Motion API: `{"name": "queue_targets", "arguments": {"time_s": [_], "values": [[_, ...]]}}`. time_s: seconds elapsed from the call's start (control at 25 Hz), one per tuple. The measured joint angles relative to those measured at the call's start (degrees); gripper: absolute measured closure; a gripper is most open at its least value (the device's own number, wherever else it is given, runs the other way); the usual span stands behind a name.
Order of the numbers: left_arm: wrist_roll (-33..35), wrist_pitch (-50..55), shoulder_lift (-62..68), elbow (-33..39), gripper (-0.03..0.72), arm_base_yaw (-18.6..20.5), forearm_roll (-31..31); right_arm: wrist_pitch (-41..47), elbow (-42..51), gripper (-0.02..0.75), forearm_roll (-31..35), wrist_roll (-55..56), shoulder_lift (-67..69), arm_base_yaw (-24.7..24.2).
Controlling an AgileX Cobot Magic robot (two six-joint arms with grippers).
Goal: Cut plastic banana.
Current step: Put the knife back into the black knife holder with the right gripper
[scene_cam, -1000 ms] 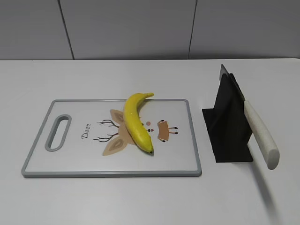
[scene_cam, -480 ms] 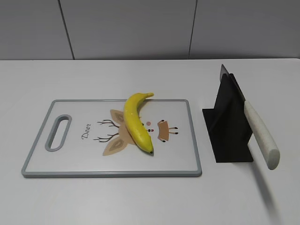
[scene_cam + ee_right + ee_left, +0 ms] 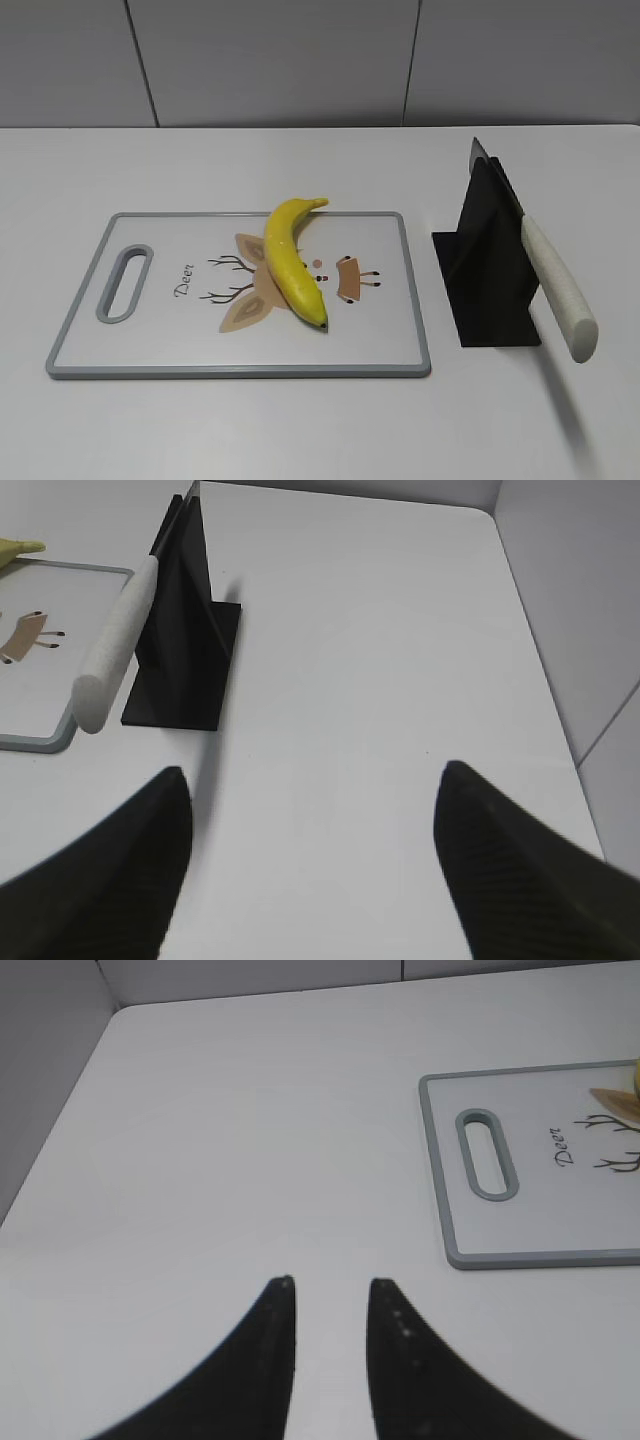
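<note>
A plain white table (image 3: 250, 430) fills the room's working space, matte and evenly lit, backed by a pale grey panelled wall (image 3: 280, 60) with thin dark seams running down it. On the table lies a white cutting board (image 3: 150, 350) with a grey rim, a handle slot at one end and a small deer drawing with the word "Deer" printed on it. The plastic banana (image 3: 290, 260) rests on the board across that drawing, its stem reaching the far rim and its dark tip pointing toward the near edge. Beside the board stands a black knife stand (image 3: 490, 270) holding a knife (image 3: 555, 285) whose white handle slants out toward the front. The left gripper (image 3: 330, 1290) hangs over bare table with its dark fingers only slightly apart and nothing between them; the board's handle end lies ahead of it and off to its right. The right gripper (image 3: 310, 780) is spread wide and holding nothing, above empty table near the side wall, with the stand and knife handle ahead and to its left, the banana's stem just visible beyond.
</note>
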Motion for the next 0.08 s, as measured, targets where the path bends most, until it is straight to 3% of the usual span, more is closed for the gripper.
{"name": "queue_targets", "arguments": {"time_s": [0.08], "values": [[0.0,0.0,0.0,0.0,0.449,0.0,0.0,0.0,0.0,0.152,0.0,0.0,0.0,0.0]]}}
